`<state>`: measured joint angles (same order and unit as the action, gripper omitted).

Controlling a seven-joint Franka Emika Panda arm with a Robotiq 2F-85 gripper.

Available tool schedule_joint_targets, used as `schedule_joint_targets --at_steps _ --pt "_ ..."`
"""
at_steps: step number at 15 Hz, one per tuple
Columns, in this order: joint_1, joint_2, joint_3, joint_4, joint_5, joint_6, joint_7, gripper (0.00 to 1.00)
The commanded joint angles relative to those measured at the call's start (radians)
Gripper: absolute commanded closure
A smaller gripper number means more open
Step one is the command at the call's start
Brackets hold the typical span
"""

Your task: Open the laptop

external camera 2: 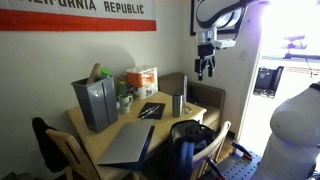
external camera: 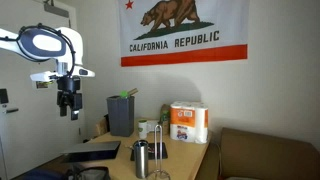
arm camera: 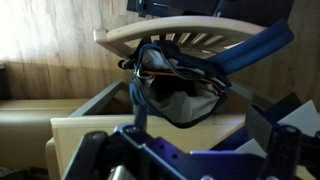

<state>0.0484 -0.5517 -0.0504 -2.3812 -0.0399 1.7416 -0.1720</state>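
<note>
The laptop (external camera: 92,152) lies flat on the wooden table with its lid partly open. It is a thin dark grey slab near the table's front in an exterior view (external camera 2: 128,145). My gripper (external camera: 68,104) hangs high in the air, well above and away from the laptop, and also shows in an exterior view (external camera 2: 205,70). Its fingers look apart and hold nothing. In the wrist view the gripper (arm camera: 198,128) frames a chair and a dark bag far below. Part of the laptop shows there at the right edge.
An upright grey box (external camera 2: 95,103) with green items stands at the table's back. A metal cup (external camera 2: 177,104), a small black item (external camera 2: 151,111) and paper towel rolls (external camera: 187,122) share the table. A chair with a dark bag (external camera 2: 190,140) stands at the table's edge, and a sofa (external camera: 270,155) is beside it.
</note>
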Motion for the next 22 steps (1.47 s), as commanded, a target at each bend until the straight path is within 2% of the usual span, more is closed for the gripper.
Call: schedule_joint_targets --at_steps 1,6,8,11,14,17,22 --pt "-0.007 0.001 0.006 0.002 0.003 -0.002 -0.003 0.00" --pt "-0.007 0.001 0.006 0.002 0.003 -0.002 -0.003 0.00" --pt "0.001 0.044 0.010 -0.003 -0.012 -0.002 -0.026 0.00" --pt "0.034 0.133 0.003 -0.038 0.021 0.073 -0.097 0.00" --pt "0.065 0.267 0.007 -0.082 0.063 0.227 -0.173 0.00" --pt "0.079 0.417 0.028 -0.112 0.070 0.429 -0.225 0.00" --pt "0.080 0.677 0.102 -0.076 0.103 0.768 -0.252 0.00"
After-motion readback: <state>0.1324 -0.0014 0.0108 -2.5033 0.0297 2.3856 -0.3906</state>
